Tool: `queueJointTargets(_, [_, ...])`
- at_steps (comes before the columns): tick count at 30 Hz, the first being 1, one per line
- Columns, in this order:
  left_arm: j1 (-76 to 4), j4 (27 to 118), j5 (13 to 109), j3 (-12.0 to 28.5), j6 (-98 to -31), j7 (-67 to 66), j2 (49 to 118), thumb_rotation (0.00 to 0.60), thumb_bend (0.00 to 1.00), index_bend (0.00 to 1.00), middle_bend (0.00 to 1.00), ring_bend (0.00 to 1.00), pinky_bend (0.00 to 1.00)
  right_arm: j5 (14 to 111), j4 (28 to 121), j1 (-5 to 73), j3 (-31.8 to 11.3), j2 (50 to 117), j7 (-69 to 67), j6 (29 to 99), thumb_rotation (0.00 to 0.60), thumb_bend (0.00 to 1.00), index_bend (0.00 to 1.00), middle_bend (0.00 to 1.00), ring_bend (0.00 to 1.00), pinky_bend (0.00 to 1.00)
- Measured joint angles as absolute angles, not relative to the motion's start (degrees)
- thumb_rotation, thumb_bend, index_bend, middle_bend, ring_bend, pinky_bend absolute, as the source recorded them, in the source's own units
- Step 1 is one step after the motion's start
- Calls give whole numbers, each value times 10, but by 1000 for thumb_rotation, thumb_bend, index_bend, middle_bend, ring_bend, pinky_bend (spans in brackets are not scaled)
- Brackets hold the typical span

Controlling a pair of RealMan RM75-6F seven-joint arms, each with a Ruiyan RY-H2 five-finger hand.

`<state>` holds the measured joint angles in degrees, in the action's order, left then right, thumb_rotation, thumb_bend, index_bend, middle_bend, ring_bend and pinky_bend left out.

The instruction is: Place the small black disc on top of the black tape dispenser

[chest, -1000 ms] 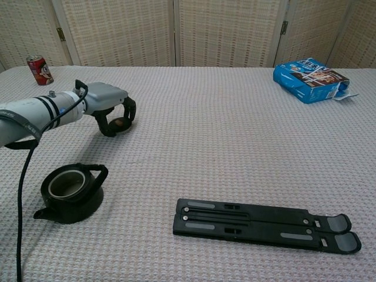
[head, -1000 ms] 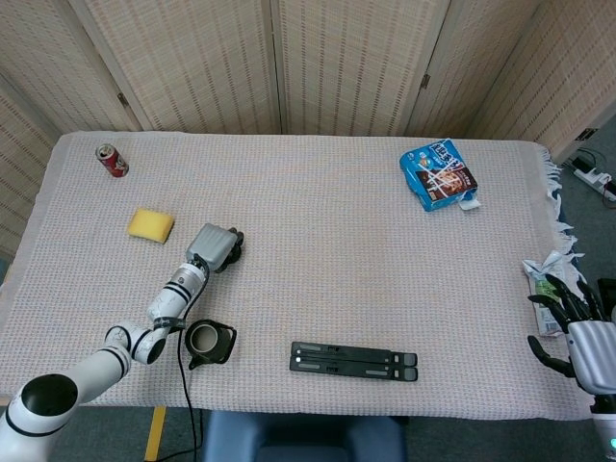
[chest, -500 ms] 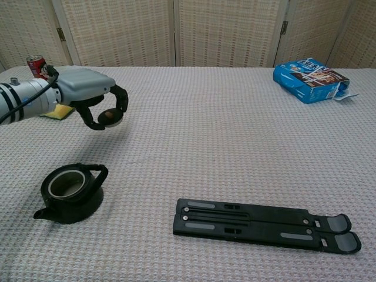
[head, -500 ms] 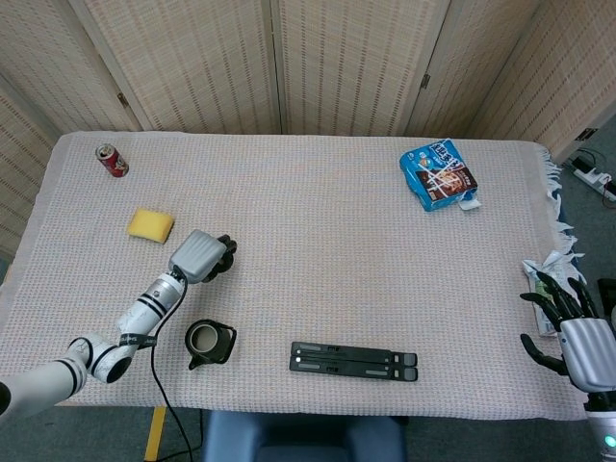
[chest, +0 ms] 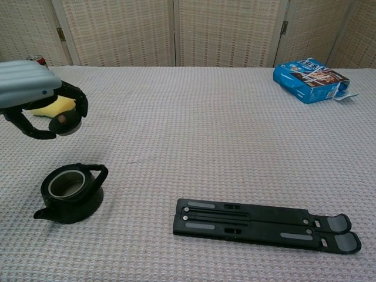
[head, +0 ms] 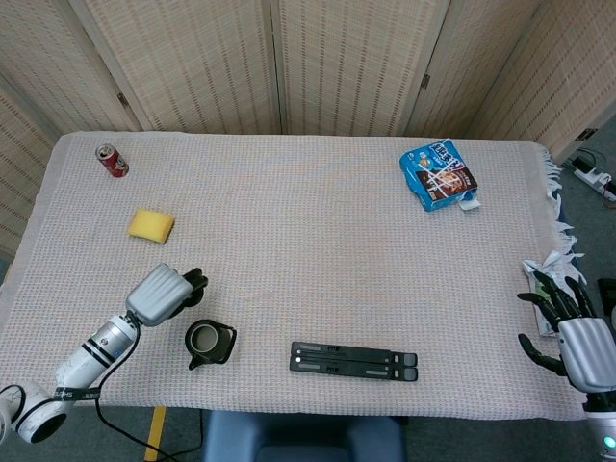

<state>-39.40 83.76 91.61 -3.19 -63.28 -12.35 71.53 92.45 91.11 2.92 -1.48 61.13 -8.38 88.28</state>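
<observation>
Chest view: at the far left the left hand (chest: 35,103) hangs above the counter (chest: 205,147), fingers curled around the small black disc (chest: 66,121), gripping it in the air. Just below and in front sits the black tape dispenser (chest: 70,192), upright on the cloth, apart from the disc. At the head view's far right edge, the right hand (head: 570,332) rests released, fingers spread, holding nothing.

A staged indoor test space: a table (head: 318,192) under a woven cloth, folding wicker screens (head: 279,58) behind it, a power strip (head: 589,171) on the floor far right.
</observation>
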Motion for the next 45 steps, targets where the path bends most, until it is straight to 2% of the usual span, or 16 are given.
queueJointTargets(12, [-361, 877, 955, -67, -640, -151, 703, 600, 239, 459, 410, 818, 842, 926, 912, 33, -14, 613, -83, 879, 600, 347, 255, 97, 191, 0])
queueJointTargets(33, [-369, 919, 967, -62, -588, -182, 709, 600, 239, 454, 410, 818, 842, 920, 910, 29, -13, 614, -85, 881, 600, 347, 255, 97, 191, 0])
queueJointTargets(40, [-368, 934, 954, -57, -577, -193, 702, 600, 239, 403, 408, 817, 842, 918, 908, 29, -13, 616, -86, 881, 600, 347, 255, 103, 194, 0])
queueJointTargets(45, [-367, 944, 947, -56, -568, -203, 699, 600, 239, 344, 364, 814, 842, 919, 907, 28, -13, 616, -87, 883, 600, 348, 255, 104, 194, 0])
